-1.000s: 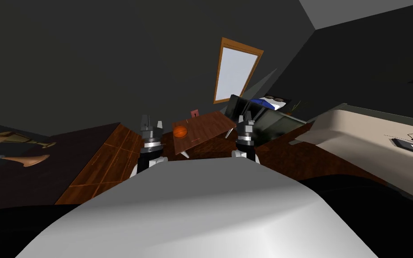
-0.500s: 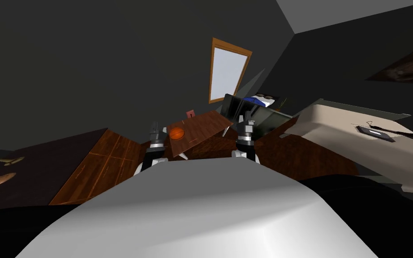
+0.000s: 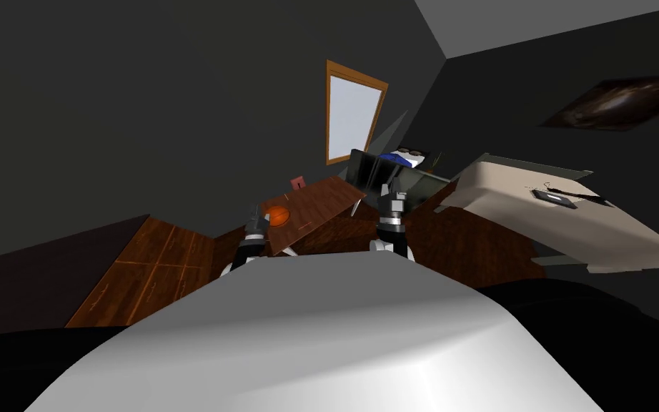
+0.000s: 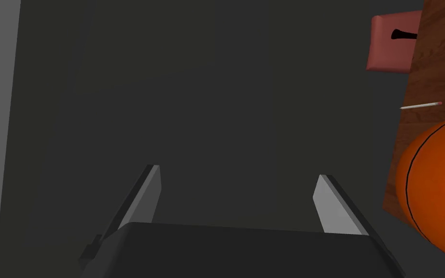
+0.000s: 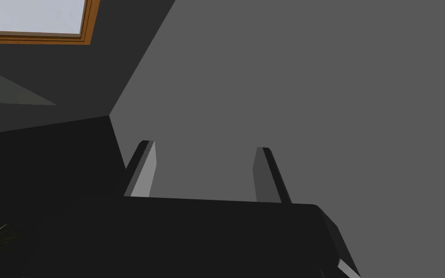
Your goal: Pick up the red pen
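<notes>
Nothing is grasped yet: the pen (image 4: pixel 422 104) lies on the worktop (image 4: pixel 441 72) between a pink box (image 4: pixel 390 43) and an orange ball (image 4: pixel 434 188), with the left gripper (image 4: pixel 239 172) and right gripper (image 5: pixel 204 145) both spread apart, empty.

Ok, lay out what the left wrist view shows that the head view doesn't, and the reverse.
Left wrist view adds the thin pen, pale with a reddish end, lying on the wooden table near the basketball, and the left end effector's fingers standing open. Head view adds the right end effector, the window and the beige bed. Shared: table, basketball, pink box, left end effector.
</notes>
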`<state>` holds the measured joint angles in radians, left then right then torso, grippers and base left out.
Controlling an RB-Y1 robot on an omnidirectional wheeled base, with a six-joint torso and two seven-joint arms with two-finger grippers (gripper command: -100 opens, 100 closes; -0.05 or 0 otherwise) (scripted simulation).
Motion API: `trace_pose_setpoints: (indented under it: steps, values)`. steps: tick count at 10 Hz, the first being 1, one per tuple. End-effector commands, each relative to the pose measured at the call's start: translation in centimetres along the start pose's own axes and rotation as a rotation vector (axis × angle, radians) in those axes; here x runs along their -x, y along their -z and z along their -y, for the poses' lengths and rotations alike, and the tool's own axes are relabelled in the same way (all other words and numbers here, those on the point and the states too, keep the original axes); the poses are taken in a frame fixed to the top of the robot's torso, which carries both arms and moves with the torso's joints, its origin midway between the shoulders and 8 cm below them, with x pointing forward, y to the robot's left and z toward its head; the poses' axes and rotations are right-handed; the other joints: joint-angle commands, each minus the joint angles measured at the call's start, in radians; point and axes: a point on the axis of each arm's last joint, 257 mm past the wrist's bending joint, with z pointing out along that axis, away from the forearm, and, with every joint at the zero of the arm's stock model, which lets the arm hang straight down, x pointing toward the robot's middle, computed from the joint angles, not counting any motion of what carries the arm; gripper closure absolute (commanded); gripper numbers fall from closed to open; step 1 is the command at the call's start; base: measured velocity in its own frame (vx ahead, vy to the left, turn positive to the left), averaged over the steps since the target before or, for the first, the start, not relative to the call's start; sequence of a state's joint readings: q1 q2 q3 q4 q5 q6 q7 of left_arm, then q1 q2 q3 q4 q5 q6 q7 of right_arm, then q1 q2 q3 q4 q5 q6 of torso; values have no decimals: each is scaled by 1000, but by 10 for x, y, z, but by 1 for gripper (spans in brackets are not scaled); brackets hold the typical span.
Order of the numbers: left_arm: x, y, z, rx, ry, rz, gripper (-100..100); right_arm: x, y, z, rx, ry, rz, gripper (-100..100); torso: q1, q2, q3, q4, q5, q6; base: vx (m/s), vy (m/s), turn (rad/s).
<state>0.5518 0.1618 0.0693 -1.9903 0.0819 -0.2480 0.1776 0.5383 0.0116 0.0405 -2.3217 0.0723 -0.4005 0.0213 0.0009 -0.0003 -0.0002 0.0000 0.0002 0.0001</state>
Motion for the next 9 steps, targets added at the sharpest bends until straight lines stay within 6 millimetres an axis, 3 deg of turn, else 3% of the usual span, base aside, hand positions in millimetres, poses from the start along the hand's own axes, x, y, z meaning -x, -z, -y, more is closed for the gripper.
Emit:
trace_pose_setpoints:
  steps: [1,2,3,4,6,9]
  values:
    - [7,1,-19,46,12,13,-100,0,0,0,0,0,0,0,0,0,0,0,0,0,0,10,-89]
    - [16,4,-43,109,34,35,-100,0,0,0,0,0,0,0,0,0,0,0,0,-1,4,7,-216]
    - [18,6,-48,119,34,38,-100,0,0,0,0,0,0,0,0,0,0,0,0,0,3,12,-87]
    - [27,9,-67,172,57,59,-100,0,0,0,0,0,0,0,0,0,0,0,0,-1,4,6,-178]
    - [30,13,-77,194,56,66,-100,0,0,0,0,0,0,0,0,0,0,0,0,-1,2,7,-52]
    - [52,29,-128,327,105,126,-100,0,0,0,0,0,0,0,0,0,0,0,0,-1,7,4,-181]
